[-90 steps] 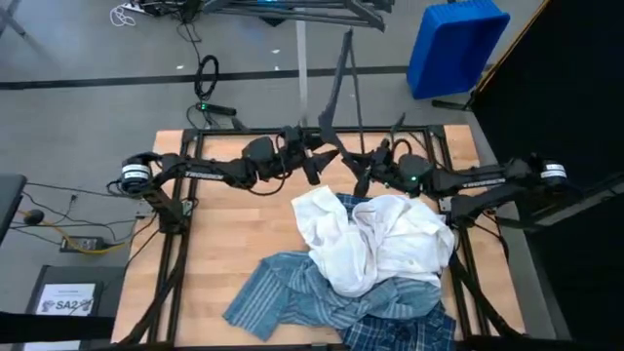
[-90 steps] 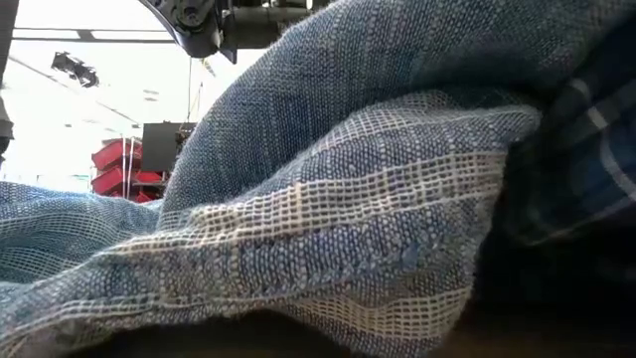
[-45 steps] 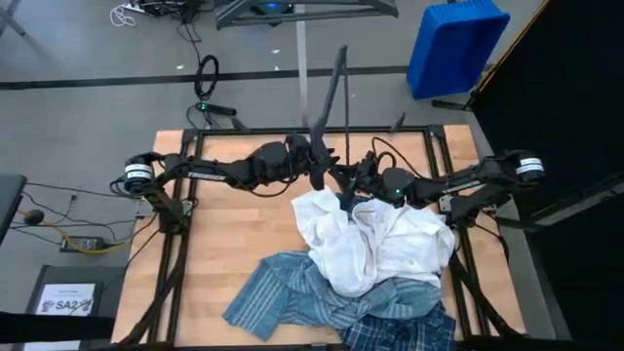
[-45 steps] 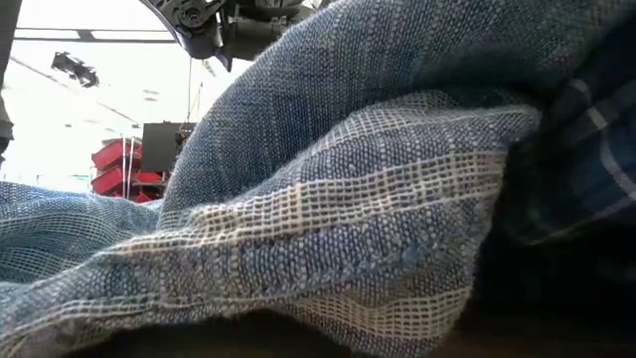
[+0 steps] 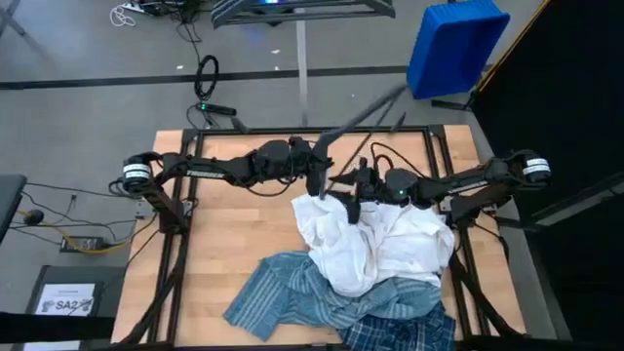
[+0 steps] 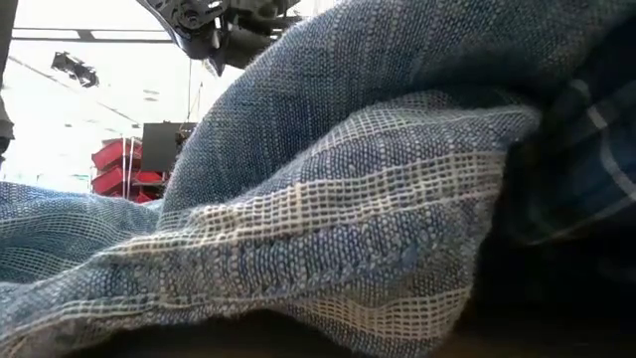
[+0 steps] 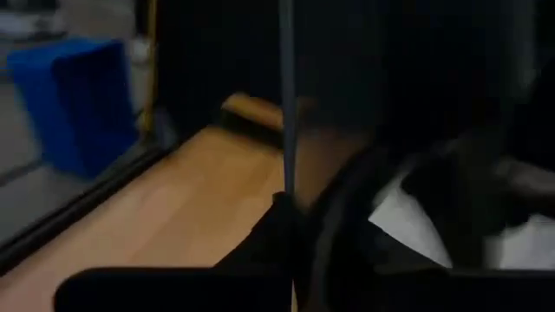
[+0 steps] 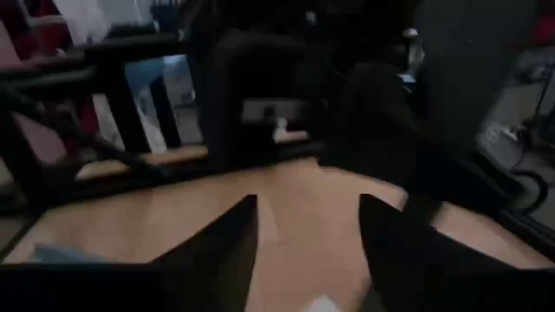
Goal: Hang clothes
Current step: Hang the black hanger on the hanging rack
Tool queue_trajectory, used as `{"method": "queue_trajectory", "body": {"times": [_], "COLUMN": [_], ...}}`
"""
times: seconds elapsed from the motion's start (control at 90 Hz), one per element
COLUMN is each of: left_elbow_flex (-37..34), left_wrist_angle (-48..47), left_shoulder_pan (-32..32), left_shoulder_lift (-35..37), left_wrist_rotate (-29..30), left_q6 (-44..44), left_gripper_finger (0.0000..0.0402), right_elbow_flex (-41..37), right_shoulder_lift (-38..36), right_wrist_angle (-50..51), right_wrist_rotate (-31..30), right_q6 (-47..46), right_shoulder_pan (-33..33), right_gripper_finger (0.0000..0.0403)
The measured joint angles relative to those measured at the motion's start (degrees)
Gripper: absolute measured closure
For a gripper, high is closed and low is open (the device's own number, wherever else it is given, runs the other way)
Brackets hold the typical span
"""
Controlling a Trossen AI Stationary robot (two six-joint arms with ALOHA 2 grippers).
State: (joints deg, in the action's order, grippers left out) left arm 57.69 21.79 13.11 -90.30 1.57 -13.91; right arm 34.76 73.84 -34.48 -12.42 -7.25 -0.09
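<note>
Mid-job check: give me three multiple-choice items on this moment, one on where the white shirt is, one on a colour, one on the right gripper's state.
1. Where does the white shirt lie?
A. On top of the pile on the table
B. On the floor
C. Hung on a rack

2. What colour is the bin on the floor beyond the table?
A. Red
B. Blue
C. Green

3. How is the right gripper?
A. Shut on the white shirt
B. Open
C. Out of view

Answers:
1. A, it covers parts of the striped shirt and the plaid shirt.
2. B, the high view shows it blue.
3. B, the right wrist view shows bare wood between its fingers, near the left gripper.
</note>
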Motion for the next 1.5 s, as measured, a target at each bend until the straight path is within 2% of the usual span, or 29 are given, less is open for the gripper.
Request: {"method": "queue_trajectory", "body": {"times": [0.178,0.467,0.556,0.8,0.9,1.1,1.3,1.5], "left_elbow_flex": [0.2,0.2,0.2,0.5,3.4,8.7,14.7,19.0], "left_wrist_angle": [-10.4,-20.5,-21.3,-27.6,-33.9,-43.8,-51.6,-54.9], "left_shoulder_pan": [0.8,1.7,1.7,3.6,5.2,7.2,8.3,8.9], "left_shoulder_lift": [7.7,20.1,22.7,26.6,26.4,24.9,25.0,25.0], "left_wrist_rotate": [0.1,2.0,1.7,1.2,0.5,-0.6,-1.2,-1.2], "left_q6": [3.1,8.5,11.5,17.8,19.0,22.7,25.7,27.5], "left_gripper_finger": [0.0381,0.0381,0.0381,0.0381,0.0381,0.0381,0.0378,0.0381], "right_elbow_flex": [0.0,0.0,0.0,0.0,0.9,5.8,16.9,31.7], "right_shoulder_lift": [-7.1,-18.7,-21.3,-26.4,-27.1,-26.0,-22.7,-15.8], "right_wrist_angle": [3.3,8.1,8.3,3.5,2.6,4.5,13.7,28.8], "right_wrist_rotate": [-1.0,-12.6,-12.6,4.1,10.6,19.7,33.0,47.9], "right_q6": [4.1,10.7,10.5,6.9,5.9,6.7,5.3,5.3], "right_shoulder_pan": [1.0,0.4,-2.2,-15.2,-22.2,-33.6,-42.0,-46.0], "right_gripper_finger": [0.0205,0.0226,0.0229,0.0225,0.0221,0.0215,0.0220,0.0221]}}
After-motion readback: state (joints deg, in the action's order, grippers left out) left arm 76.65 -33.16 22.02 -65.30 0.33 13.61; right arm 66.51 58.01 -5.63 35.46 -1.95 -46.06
